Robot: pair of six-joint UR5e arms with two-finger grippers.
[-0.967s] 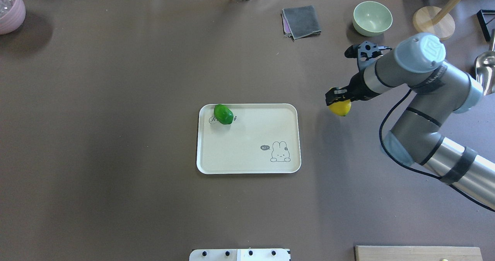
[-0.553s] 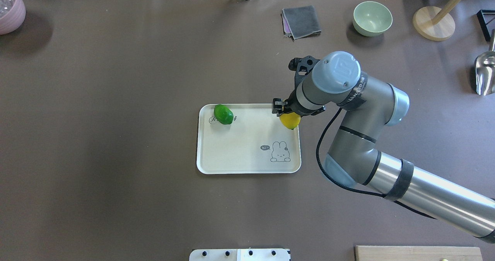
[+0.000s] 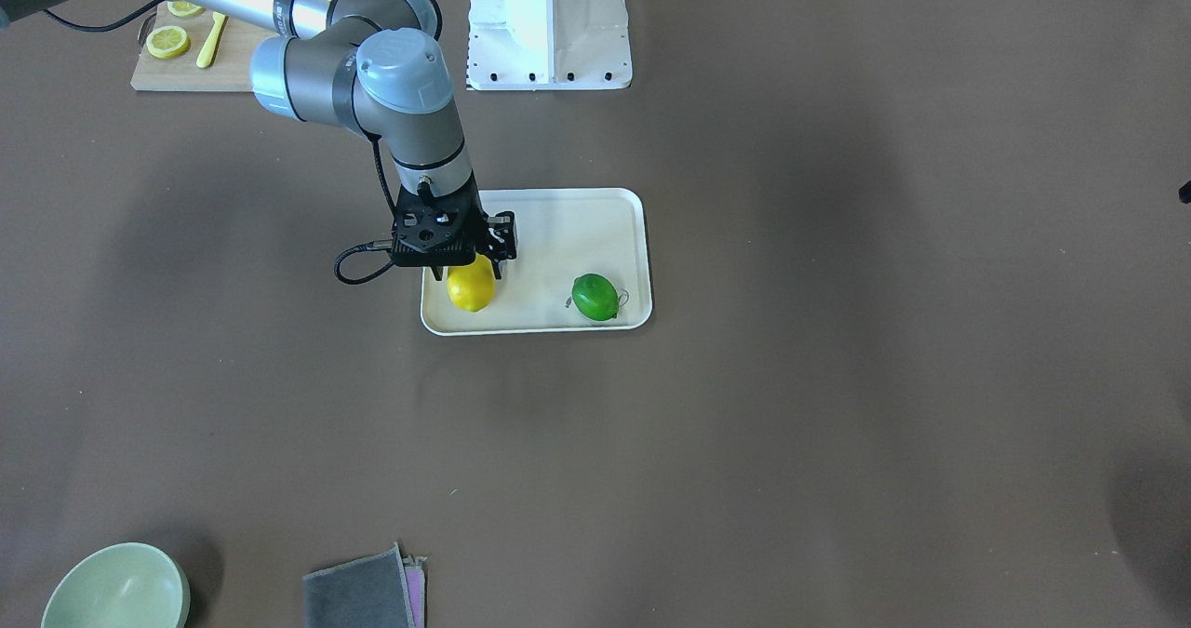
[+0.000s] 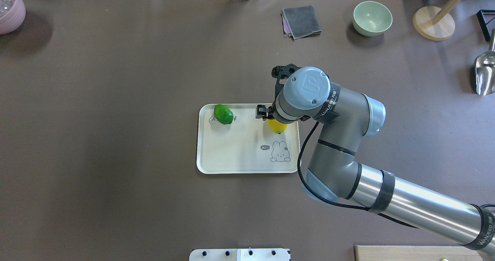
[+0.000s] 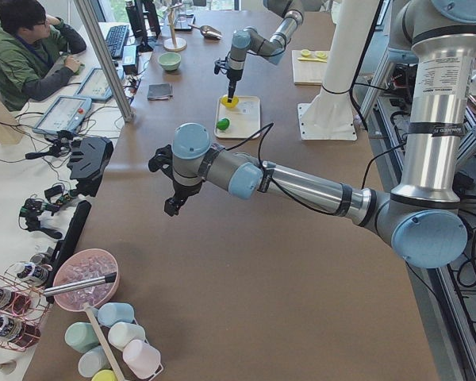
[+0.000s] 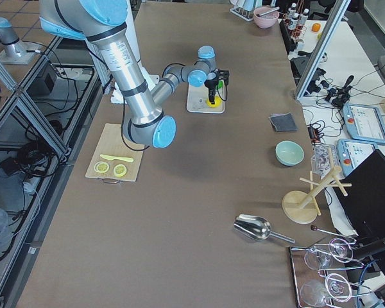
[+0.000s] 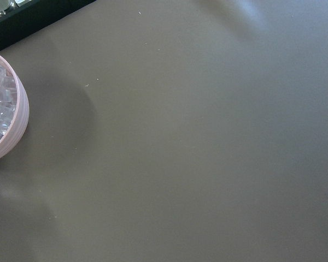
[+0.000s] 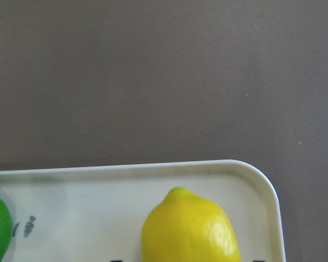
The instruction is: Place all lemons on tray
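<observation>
The right gripper [image 4: 269, 118] was letting go of the yellow lemon [image 4: 277, 127], over the tray [image 4: 232, 152] and close to its rim. The green lemon [image 4: 223, 114] lay on the tray, well aside of the jaws. Whether the left gripper [image 5: 170, 208] was open, I could not tell.

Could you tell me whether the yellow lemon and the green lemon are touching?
Apart. The front-facing view shows bare tray between the yellow lemon and the green lemon.

The tray [image 4: 232, 160] bears a speech bubble [image 4: 265, 147] reading "hi~". Black bands [image 4: 488, 230] on the right arm [image 4: 417, 205] read "VANEED", probably; its joint cap [image 4: 310, 84] shows a "UR" mark.
</observation>
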